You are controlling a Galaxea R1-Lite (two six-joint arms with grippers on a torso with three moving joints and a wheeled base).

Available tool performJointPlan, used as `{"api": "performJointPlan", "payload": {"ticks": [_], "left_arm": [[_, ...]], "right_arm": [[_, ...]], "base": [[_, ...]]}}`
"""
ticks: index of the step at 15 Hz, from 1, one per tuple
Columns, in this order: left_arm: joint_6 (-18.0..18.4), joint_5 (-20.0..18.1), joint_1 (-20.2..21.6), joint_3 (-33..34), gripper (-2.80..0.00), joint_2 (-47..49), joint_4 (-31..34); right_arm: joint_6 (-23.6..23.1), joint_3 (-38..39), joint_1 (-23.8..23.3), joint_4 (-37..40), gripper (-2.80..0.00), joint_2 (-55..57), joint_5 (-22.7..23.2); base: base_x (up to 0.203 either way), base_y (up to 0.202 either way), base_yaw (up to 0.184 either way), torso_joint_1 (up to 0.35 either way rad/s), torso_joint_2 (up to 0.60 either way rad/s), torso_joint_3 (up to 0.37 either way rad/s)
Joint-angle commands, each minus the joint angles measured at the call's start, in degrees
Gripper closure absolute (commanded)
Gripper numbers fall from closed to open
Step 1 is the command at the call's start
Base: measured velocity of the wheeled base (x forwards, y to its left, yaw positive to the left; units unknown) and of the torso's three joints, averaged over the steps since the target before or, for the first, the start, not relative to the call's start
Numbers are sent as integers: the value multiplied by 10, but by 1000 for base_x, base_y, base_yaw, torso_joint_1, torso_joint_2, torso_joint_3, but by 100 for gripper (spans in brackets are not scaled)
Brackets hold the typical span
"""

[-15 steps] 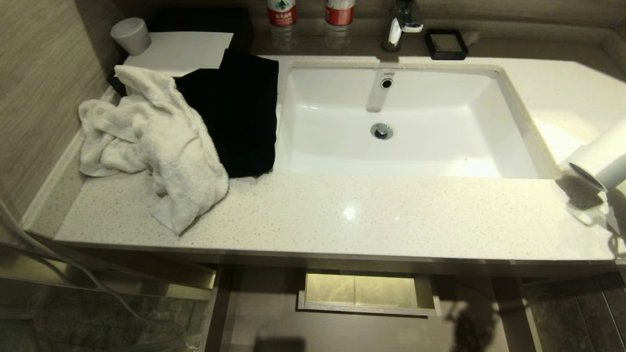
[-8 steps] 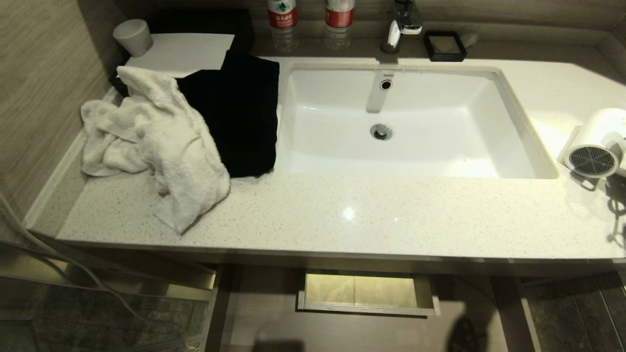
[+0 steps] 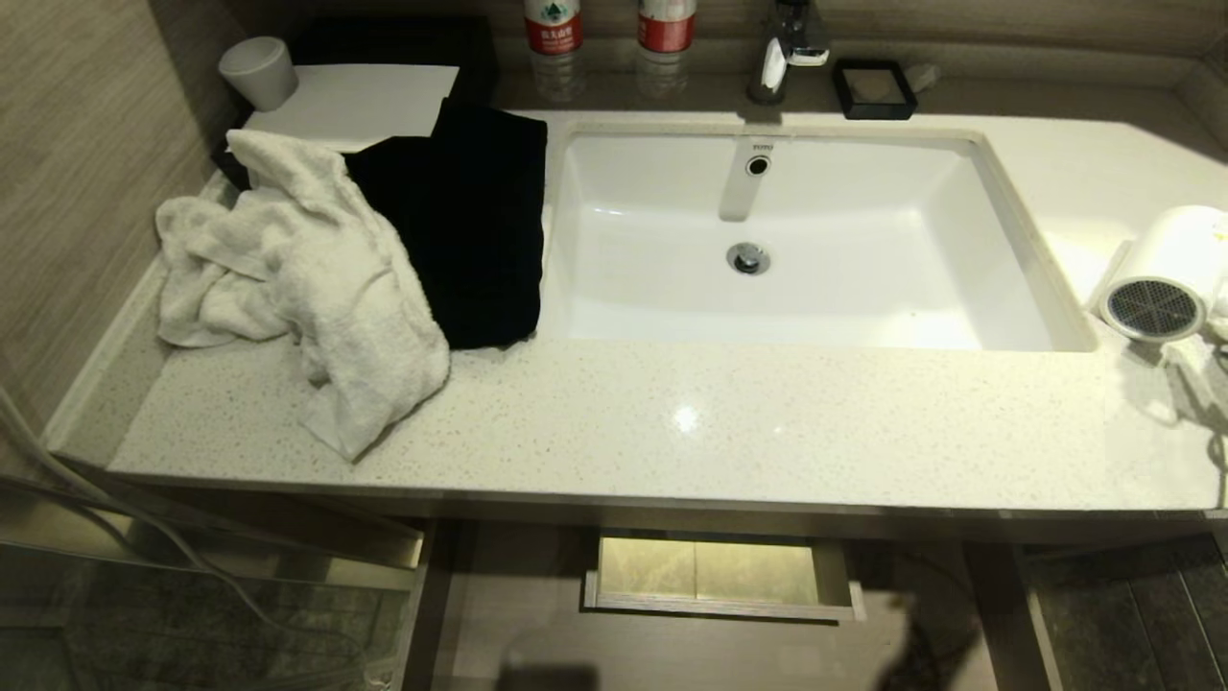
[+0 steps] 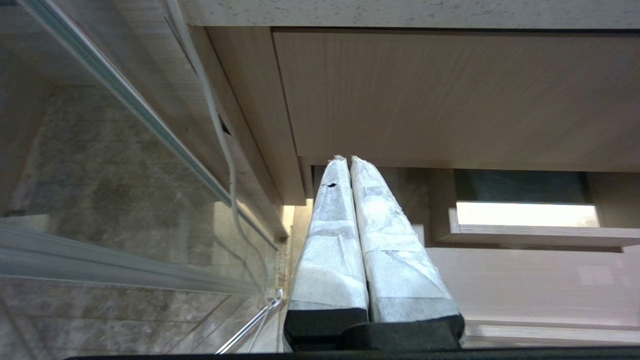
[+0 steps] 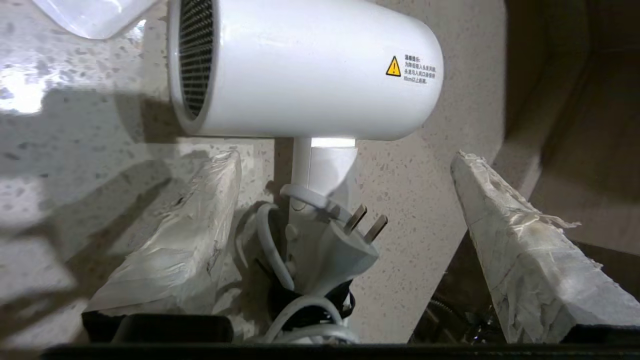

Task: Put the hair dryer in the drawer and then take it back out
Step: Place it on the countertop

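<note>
Drawer (image 3: 721, 576) ajar — seemingly empty, hair dryer (image 3: 1161, 274) on countertop (image 3: 729, 422)

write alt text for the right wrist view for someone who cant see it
A white hair dryer lies on a speckled countertop, its dark grille facing sideways and its handle, plug and coiled cord pointing toward the camera. The right gripper is open, its wrapped fingers spread wide either side of the handle without touching it.
</note>
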Motion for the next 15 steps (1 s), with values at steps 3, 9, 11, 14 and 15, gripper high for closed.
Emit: {"api": "performJointPlan", "payload": {"ticks": [3,9,11,14,15], "left_arm": [[0,0,0,0,0,0,0],[0,0,0,0,0,-1,0],[0,0,0,0,0,0,0],[0,0,0,0,0,0,0],[0,0,0,0,0,-1,0]], "right_arm": [[-8,22,-28,5,0,-98,34],[29,97,-35,25,0,-184,40],[52,111,-33,61,0,-191,36],[54,114,-34,154,0,-197,38],[54,114,-34,176,0,-197,39]], "base": [[0,0,0,0,0,0],[0,0,0,0,0,0],[0,0,0,0,0,0],[0,0,0,0,0,0],[0,0,0,0,0,0]]}}
